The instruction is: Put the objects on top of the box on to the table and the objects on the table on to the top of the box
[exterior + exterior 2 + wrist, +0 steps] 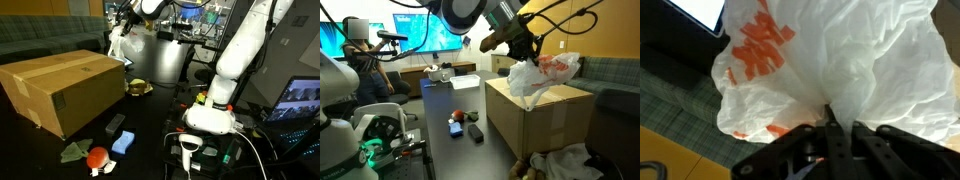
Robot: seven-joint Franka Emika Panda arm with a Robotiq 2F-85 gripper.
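My gripper (517, 48) is shut on a white plastic bag with orange print (546, 72) and holds it in the air above the far end of the cardboard box (535, 122). In the wrist view the bag (830, 55) fills the frame, pinched between the fingers (832, 120). In an exterior view the bag (127, 45) hangs behind the box (60, 88). On the black table beside the box lie a black block (116, 124), a blue object (123, 142), a red ball (97, 156) and a green cloth (75, 151). The box top is bare.
The robot base (212, 112) stands at the table's edge with white VR gear and cables next to it. A dark bowl-like object (138, 87) sits behind the box. A person (362, 55) and monitors are in the background. A couch (610, 75) stands beyond the box.
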